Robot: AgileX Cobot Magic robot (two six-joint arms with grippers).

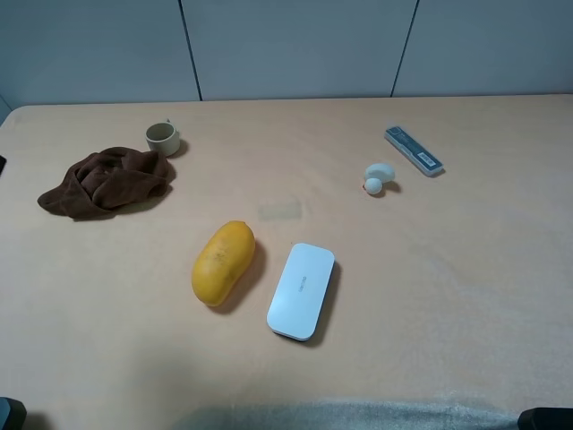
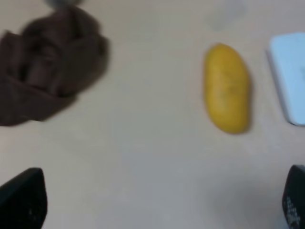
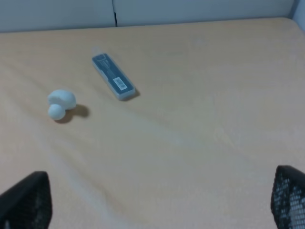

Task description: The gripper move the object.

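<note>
The yellow-orange mango [image 1: 223, 262] lies on the tan table, left of centre, beside a flat white case [image 1: 302, 290]. In the left wrist view the mango [image 2: 227, 88] lies well ahead of my left gripper [image 2: 159, 204]. That gripper is open and empty, and only its two dark fingertips [image 2: 23, 200] show. My right gripper [image 3: 155, 200] is also open and empty, over bare table on the right, far from the mango. In the high view only dark bits of the arms show, at the bottom corners [image 1: 11, 414].
A crumpled brown cloth [image 1: 106, 182] and a small cup [image 1: 162, 138] sit at the back left. A small white earbud-like thing [image 1: 378, 177] and a flat grey-blue box [image 1: 414, 150] sit at the back right. A grey wall stands behind the table.
</note>
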